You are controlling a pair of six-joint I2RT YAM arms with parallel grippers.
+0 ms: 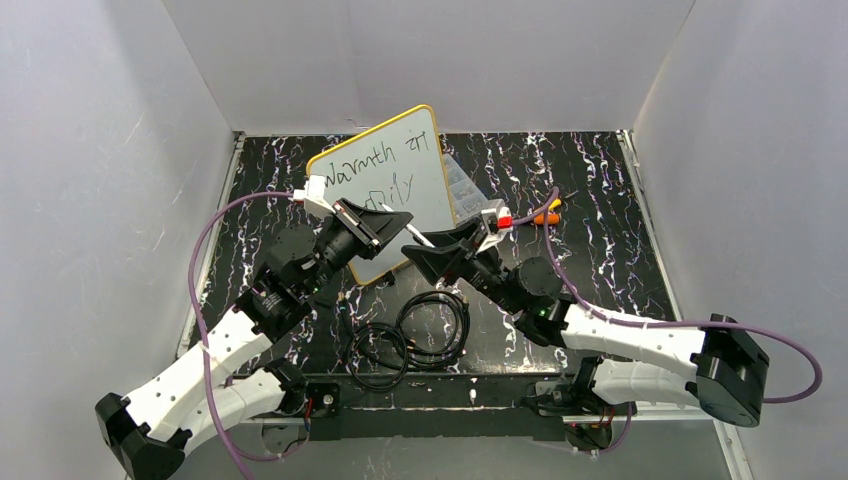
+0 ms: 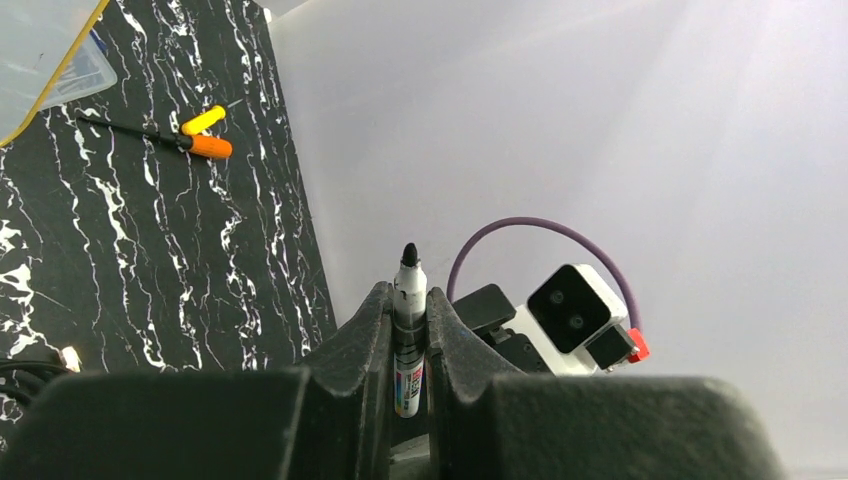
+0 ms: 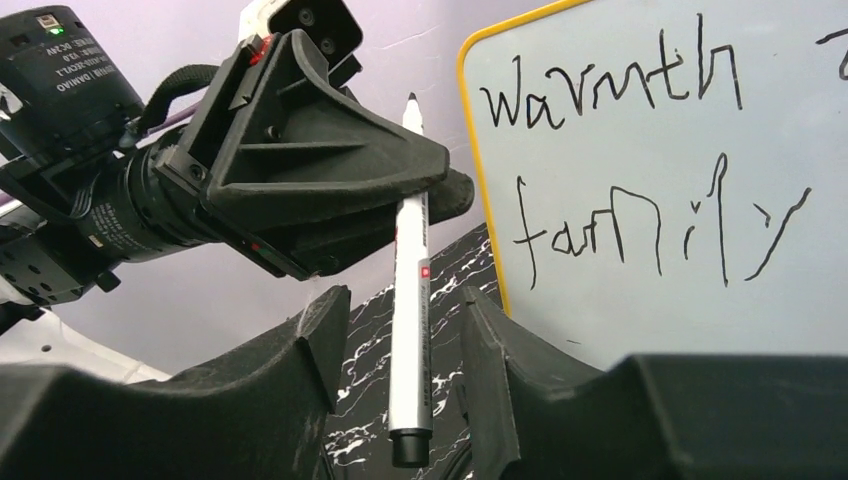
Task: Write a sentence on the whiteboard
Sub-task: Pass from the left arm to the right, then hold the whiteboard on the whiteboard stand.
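My left tool is clamped tight on the black marker, tip up. It holds the barrel out so that it hangs between the fingers of my right tool. Those fingers stand apart with a gap on each side, gripping nothing. I judge this a handover to get a better writing grip. The whiteboard sits on the dark surface just beyond both tools. The sentence reads "Warmth in" and "family", so a word seems left to write.

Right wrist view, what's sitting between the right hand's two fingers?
A marker, gripped by the left hand, hangs between them with gaps on both sides. The right wrist view shows it.
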